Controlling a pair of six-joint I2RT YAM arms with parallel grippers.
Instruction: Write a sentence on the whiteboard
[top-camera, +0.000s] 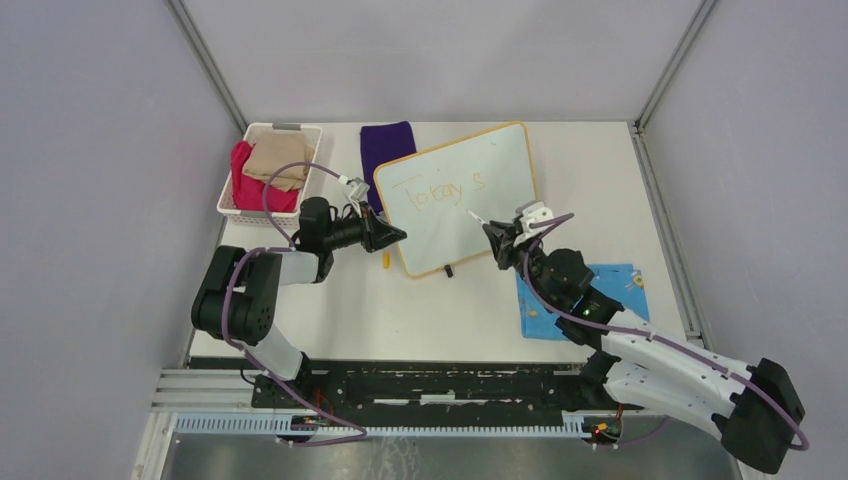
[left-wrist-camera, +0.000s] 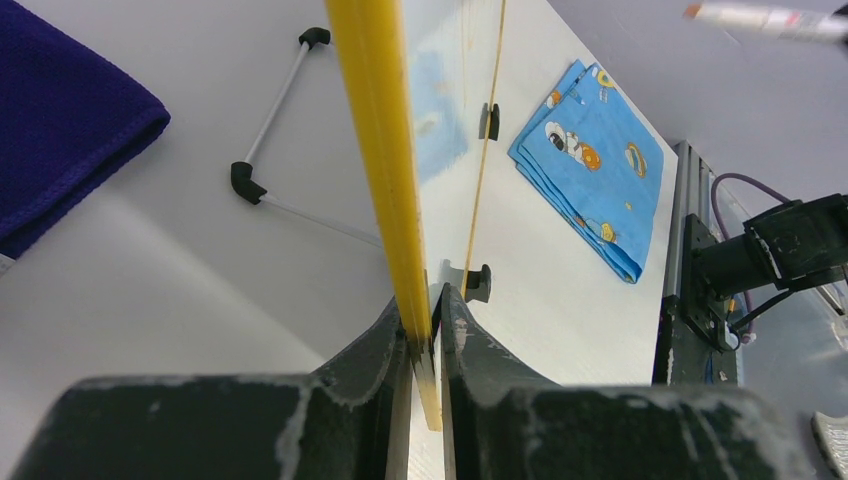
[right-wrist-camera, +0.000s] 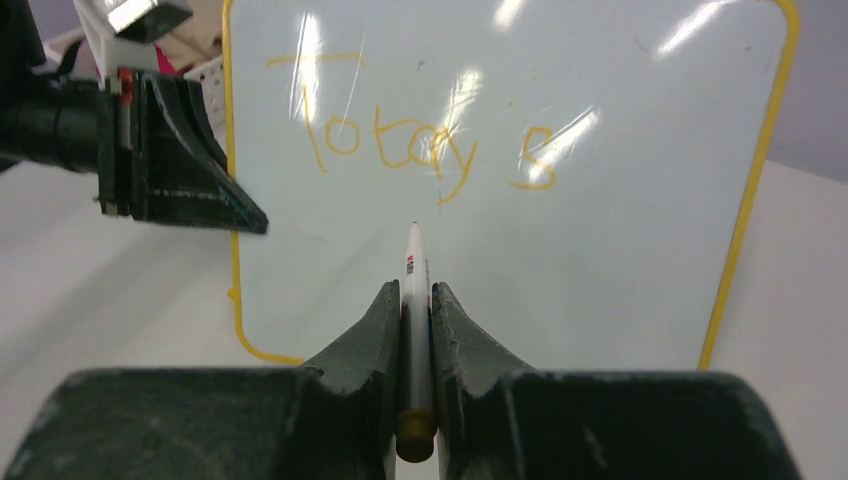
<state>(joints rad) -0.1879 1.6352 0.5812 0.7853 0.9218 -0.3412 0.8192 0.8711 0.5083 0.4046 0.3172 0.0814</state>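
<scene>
Now | whiteboard (top-camera: 500, 160): propped tilted mid-table, its left edge pinched by left gripper (left-wrist-camera: 425, 310) | sentence (right-wrist-camera: 400, 150): "Today's" in yellow | right gripper (right-wrist-camera: 417, 295): clamped on marker (right-wrist-camera: 415, 265), tip just below the writing, contact unclear.

White table (top-camera: 450, 320) between plain grey walls (top-camera: 100, 150), aluminium posts (top-camera: 205, 60) in the corners.

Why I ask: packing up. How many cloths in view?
4: purple cloth behind the whiteboard, blue cloth near right, pink cloth and tan cloth in basket; others possibly hidden.
</scene>
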